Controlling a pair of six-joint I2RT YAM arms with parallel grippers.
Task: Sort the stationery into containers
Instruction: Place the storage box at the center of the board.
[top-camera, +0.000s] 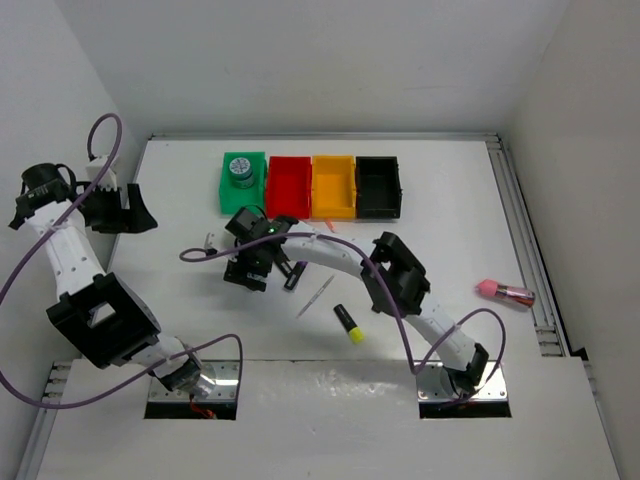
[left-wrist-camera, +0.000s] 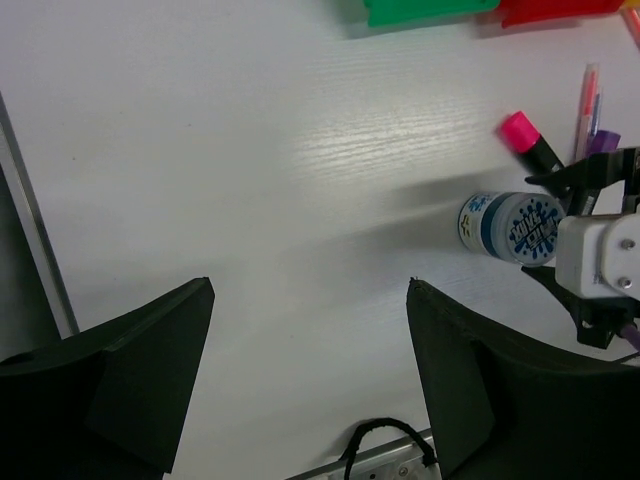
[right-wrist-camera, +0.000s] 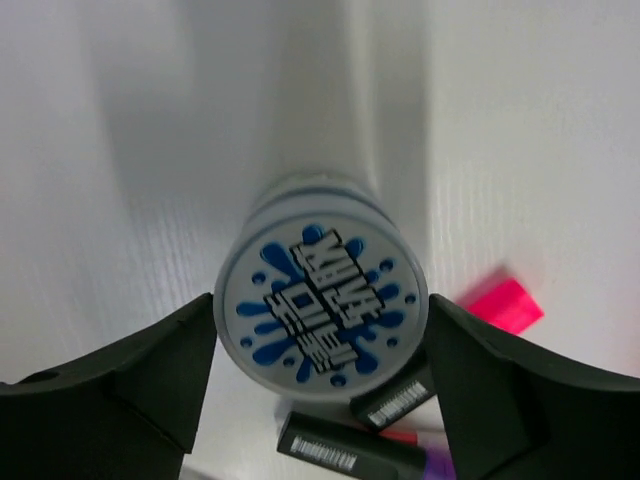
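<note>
A blue-white tub (right-wrist-camera: 320, 310) stands on the table between the fingers of my right gripper (right-wrist-camera: 321, 300), which is open and flanks the tub's rim. In the overhead view that gripper (top-camera: 248, 265) is low over the left-centre of the table. Black highlighters, one of them pink-capped (right-wrist-camera: 500, 305), lie just beside the tub. Another tub (top-camera: 240, 170) sits in the green bin (top-camera: 226, 195). The red (top-camera: 288, 185), yellow-orange (top-camera: 334, 186) and black (top-camera: 378, 186) bins stand to the right of it. My left gripper (top-camera: 140, 212) is open and empty at the far left.
A yellow-capped highlighter (top-camera: 349, 323) and a thin pen (top-camera: 313, 297) lie mid-table. A pink-tipped item (top-camera: 505, 291) rests near the right rail. The left wrist view shows the tub (left-wrist-camera: 510, 225), a pink-capped highlighter (left-wrist-camera: 525, 138) and a pen (left-wrist-camera: 588, 100).
</note>
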